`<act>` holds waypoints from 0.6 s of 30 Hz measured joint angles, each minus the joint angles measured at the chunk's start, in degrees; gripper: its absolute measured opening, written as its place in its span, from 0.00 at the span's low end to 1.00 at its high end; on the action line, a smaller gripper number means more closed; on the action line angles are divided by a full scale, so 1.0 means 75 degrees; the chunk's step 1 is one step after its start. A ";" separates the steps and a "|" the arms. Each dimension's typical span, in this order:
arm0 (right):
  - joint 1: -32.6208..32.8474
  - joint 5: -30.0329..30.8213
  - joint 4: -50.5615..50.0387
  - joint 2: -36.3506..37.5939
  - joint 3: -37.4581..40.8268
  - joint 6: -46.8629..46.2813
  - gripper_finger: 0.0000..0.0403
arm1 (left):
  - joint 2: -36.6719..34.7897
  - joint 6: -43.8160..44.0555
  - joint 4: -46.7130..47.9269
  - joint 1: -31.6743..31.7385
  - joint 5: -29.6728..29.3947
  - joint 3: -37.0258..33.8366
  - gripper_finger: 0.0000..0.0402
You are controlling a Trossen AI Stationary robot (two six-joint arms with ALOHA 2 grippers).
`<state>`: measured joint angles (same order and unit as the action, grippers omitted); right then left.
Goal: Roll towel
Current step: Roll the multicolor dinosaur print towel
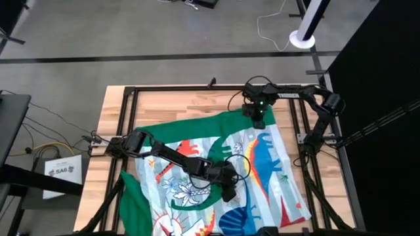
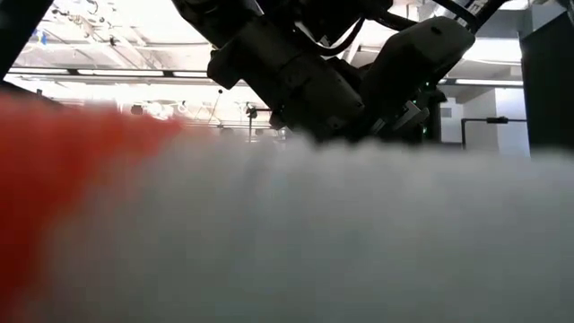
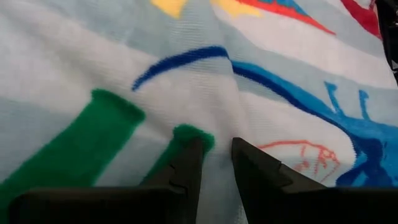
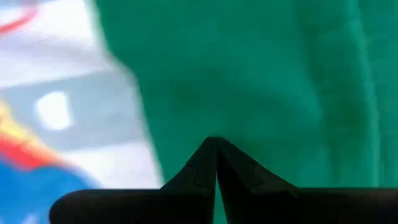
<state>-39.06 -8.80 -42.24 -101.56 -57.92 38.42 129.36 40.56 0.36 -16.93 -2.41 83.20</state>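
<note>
While towel (image 1: 216, 177) lies spread flat over bench (image 1: 108, 124) middle, near end spilling past near edge, roll not begun. Left pincer (image 3: 216, 163) at towel centre, fingers slightly parted, tips pressed into cloth, nothing pinched yet. Risk: closing here gathers only top bump, drags sheet askew. Right pincer (image 4: 216, 163) clenched at green far edge; whether cloth caught, cannot tell. Risk: uneven pull, crooked roll, overhang sliding off.

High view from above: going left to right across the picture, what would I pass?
Box with a white label on the floor → bare wooden table edge → left gripper over the towel → black frame rail → right arm's elbow.
</note>
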 joint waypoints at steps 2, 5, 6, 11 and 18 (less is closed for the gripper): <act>-0.0041 0.0124 0.0261 -0.0192 -0.0015 -0.0072 0.00 | 0.0000 0.0006 0.0000 -0.0039 -0.0056 0.0000 0.19; -0.0225 0.0324 0.0823 -0.0350 -0.0266 -0.0061 0.00 | 0.0000 0.0030 0.0012 -0.0097 -0.0111 0.0000 0.19; -0.0325 0.0348 0.0956 -0.0376 -0.0351 -0.0051 0.00 | 0.0000 0.0066 0.0024 -0.0120 -0.0129 -0.0003 0.19; -0.0977 0.0926 0.1504 -0.0395 -0.0862 0.0117 0.00 | -0.0005 0.0202 0.0110 -0.0250 0.0011 0.0000 0.19; -0.1585 0.0782 0.0242 -0.0234 -0.1422 0.0033 0.00 | -0.0006 0.0481 0.0146 -0.0268 0.0122 -0.0001 0.19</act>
<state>-50.94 -2.94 -40.43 -103.32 -68.59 38.67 129.32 44.16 1.45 -18.94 -1.50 83.19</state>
